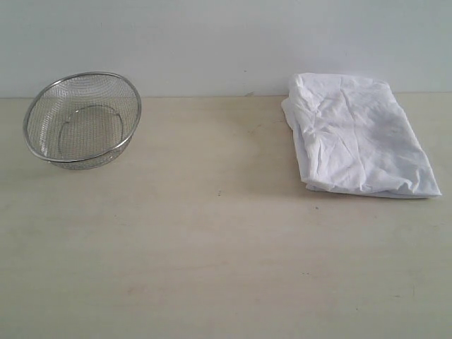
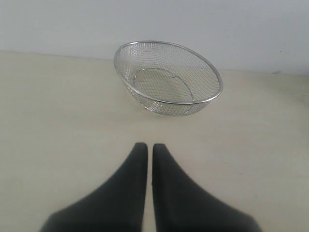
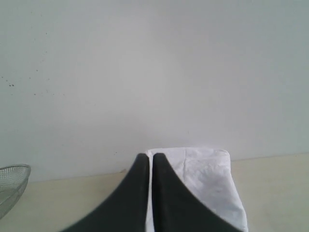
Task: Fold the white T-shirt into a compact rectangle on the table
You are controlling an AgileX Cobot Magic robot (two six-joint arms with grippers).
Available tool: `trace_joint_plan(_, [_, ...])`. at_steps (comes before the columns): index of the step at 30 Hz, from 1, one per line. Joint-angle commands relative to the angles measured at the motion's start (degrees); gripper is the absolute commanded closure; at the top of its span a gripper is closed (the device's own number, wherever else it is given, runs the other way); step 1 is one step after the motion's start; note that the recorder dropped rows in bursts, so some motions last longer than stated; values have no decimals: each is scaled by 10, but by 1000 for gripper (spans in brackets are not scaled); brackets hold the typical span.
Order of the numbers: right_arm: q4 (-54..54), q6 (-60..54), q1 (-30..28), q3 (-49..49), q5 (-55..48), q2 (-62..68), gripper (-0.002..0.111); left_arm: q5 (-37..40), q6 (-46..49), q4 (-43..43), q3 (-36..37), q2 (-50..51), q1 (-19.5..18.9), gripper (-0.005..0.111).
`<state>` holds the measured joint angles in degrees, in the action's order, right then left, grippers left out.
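A plain pale wall [image 1: 212, 42] backs a broad, flat beige surface [image 1: 212, 247] with faint grain and a few dark specks. In the upper right of the exterior frame lies the white T-shirt [image 1: 360, 138], folded into a rough rectangle of soft, creased cotton. In the upper left a round mesh bowl [image 1: 82, 120] of fine steel wire with a smooth rim sits tilted, well apart from the shirt. The left end effector [image 2: 147, 147], two smooth black tapering fingers, is clenched on nothing and faces the bowl. The right end effector [image 3: 148, 157], likewise pressed closed and empty, points toward the shirt.
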<state>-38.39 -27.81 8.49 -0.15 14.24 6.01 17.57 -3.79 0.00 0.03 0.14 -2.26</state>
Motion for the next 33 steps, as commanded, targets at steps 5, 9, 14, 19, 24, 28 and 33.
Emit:
trace_joint_plan(5, [0, 11, 0, 1, 21, -1, 108, -1, -5, 4, 0, 0, 2, 102])
trace_joint_plan(9, [0, 39, 0, 1, 15, -1, 108, -2, -5, 4, 0, 0, 2, 102])
trace_joint_plan(14, [0, 51, 0, 1, 6, -1, 108, -2, -5, 4, 0, 0, 2, 102])
trace_joint_plan(19, [63, 83, 0, 1, -1, -1, 108, -2, -5, 4, 0, 0, 2, 102])
trace_joint_plan(24, [380, 326, 0, 1, -81, -1, 108, -1, -5, 4, 0, 0, 2, 102])
trace_joint_plan(28, [451, 397, 0, 1, -196, -1, 108, -1, -5, 4, 0, 0, 2, 102])
trace_joint_plan(33, [451, 400, 0, 1, -313, -1, 108, -1, -5, 4, 0, 0, 2, 102])
